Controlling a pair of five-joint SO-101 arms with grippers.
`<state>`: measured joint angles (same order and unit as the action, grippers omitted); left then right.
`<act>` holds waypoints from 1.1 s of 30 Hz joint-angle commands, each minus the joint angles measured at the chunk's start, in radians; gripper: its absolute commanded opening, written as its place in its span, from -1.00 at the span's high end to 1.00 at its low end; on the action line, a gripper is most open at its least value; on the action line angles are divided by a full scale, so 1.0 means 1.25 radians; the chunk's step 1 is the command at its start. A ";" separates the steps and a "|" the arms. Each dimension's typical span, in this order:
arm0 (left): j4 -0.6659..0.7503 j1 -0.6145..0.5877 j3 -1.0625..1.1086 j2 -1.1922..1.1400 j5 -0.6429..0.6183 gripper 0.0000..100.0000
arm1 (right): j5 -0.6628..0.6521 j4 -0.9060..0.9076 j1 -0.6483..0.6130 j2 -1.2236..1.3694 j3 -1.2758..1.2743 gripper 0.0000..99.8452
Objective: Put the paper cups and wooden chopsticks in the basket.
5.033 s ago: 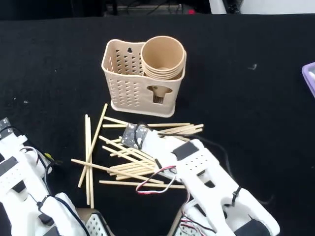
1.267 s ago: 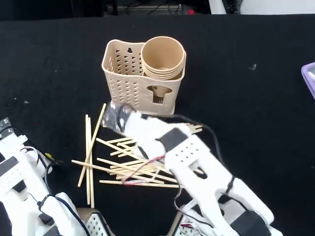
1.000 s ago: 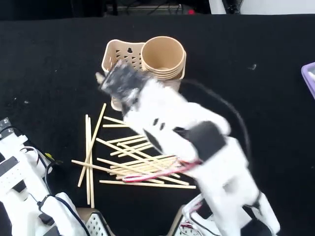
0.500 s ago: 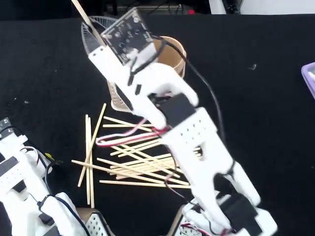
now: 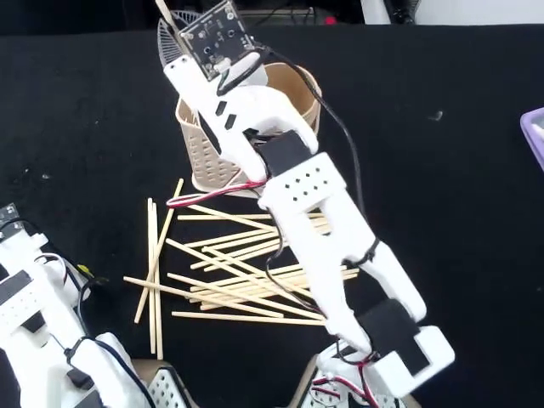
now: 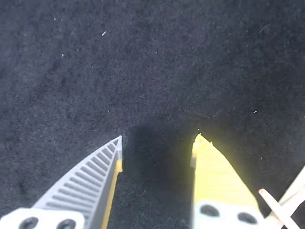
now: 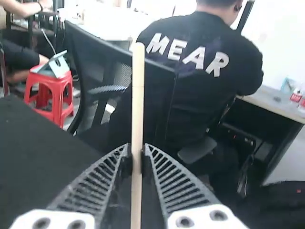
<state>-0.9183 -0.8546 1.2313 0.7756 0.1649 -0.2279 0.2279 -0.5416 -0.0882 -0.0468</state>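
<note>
**Right end effector (image 7: 136, 153) clamped on one chopstick above the basket**

The right arm stretches up across the high view, with its end effector over the far left corner of the beige slotted basket (image 5: 204, 151). Its two ribbed fingers (image 7: 100, 179) are clenched on a single wooden chopstick (image 7: 137, 90), which stands upright between them and sticks out past the tips.

A stack of paper cups (image 5: 308, 89) sits in the basket's right compartment, partly hidden by the arm.

The loose chopsticks (image 5: 223, 274) lie scattered and crossing on the black worktop (image 5: 442, 221), just in front of the basket.

The left end effector (image 6: 157, 140) sits low over bare black cloth, released, with a clear gap between its tips and nothing in it. Two chopstick ends (image 6: 285, 200) lie close beside its yellow finger.
</note>
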 commanded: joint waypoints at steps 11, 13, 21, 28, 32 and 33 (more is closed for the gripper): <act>0.007 -0.003 -0.006 0.016 -0.001 0.53 | 0.042 0.231 0.000 -0.112 0.098 0.75; 0.007 -0.002 -0.006 0.016 -0.001 0.53 | 0.039 0.301 0.000 -0.168 0.107 0.75; 0.004 0.046 -0.008 0.016 -0.002 0.52 | 0.037 0.722 0.000 -0.452 0.101 0.75; -0.161 0.198 -0.158 0.009 0.080 0.52 | 0.037 1.038 0.164 -0.611 0.042 0.75; -0.311 0.282 -0.284 0.007 0.149 0.52 | 0.036 1.047 0.280 -0.672 -0.172 0.75; -0.351 0.299 -0.317 0.007 0.160 0.52 | 0.029 1.026 0.303 -0.684 -0.239 0.75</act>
<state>-1.2329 -0.5508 0.9920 0.7756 0.3153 -0.1864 1.5321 -0.2516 -0.9045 -0.1527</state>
